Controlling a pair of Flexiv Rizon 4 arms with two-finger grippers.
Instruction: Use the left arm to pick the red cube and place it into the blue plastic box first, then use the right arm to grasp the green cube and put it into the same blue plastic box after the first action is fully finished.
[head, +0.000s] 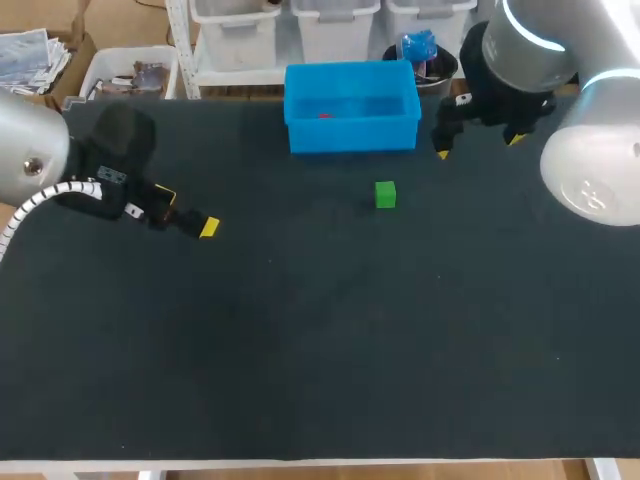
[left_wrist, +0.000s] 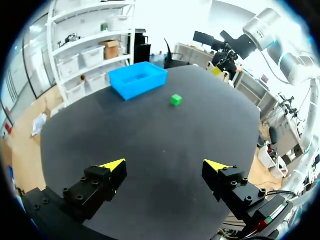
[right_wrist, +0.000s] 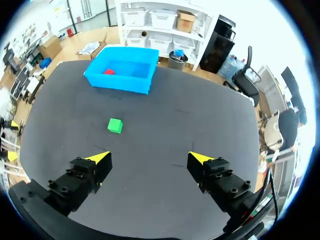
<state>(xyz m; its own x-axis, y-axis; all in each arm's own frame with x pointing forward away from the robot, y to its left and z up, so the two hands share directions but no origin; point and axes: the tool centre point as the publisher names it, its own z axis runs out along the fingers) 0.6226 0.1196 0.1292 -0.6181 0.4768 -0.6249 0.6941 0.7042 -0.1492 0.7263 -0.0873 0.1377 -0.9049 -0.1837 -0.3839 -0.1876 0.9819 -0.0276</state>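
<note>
Red cube (right_wrist: 109, 71) in the blue plastic box (head: 350, 135), green cube (head: 385, 194) on the desk at its 5 o'clock. My left hand (left_wrist: 164, 172) and right hand (head: 478, 145) gape empty; I judge the right's grasp comes next.

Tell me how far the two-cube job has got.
Done: the red cube lies in the blue box, and the left gripper is open and empty. In hand: nothing; the right gripper is open, holding nothing. Left: the green cube sits on the table in front of the box, yet to be picked and boxed.
</note>
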